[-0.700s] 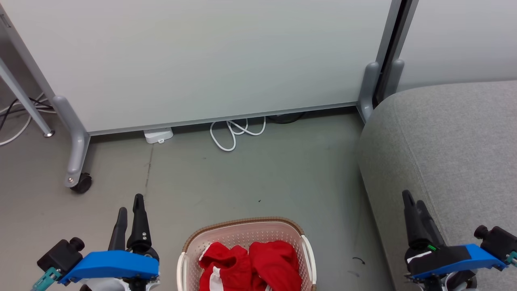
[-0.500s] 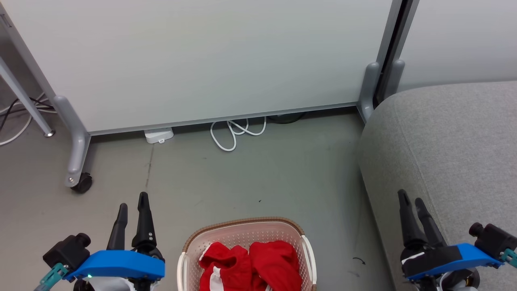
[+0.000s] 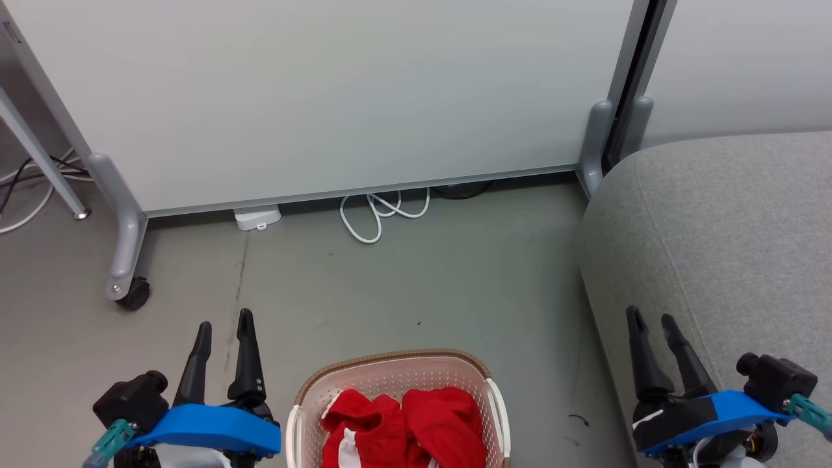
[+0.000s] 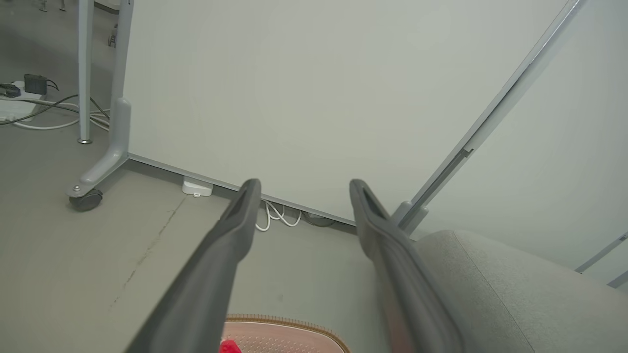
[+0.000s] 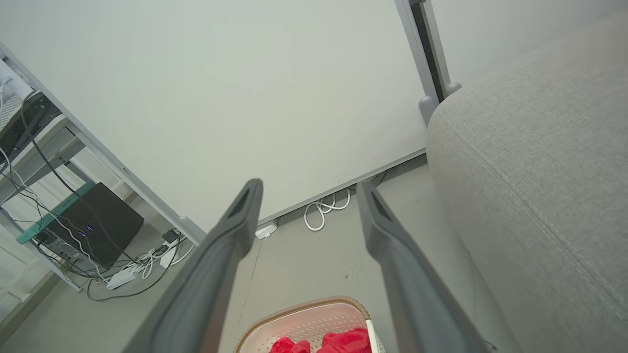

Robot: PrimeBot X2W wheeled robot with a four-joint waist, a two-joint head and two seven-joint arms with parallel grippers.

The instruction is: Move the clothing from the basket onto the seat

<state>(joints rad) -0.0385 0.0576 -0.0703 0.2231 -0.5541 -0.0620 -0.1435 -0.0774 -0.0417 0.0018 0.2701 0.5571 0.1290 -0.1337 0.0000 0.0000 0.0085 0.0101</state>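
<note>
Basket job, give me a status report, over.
Both open and empty: left gripper, right gripper. clothing in the basket, seat to its right. white cable by the partition, off the path.

A cream-white perforated plastic laundry basket (image 3: 390, 358) with a brown woven-look rim and white side handles stands upright on the floor. Two bright red soft fabric garments (image 3: 416, 422) with white trim lie crumpled side by side inside it. A large light grey fabric-upholstered sofa (image 3: 715, 227) with rounded edges stands near the basket's right, not touching it.
</note>
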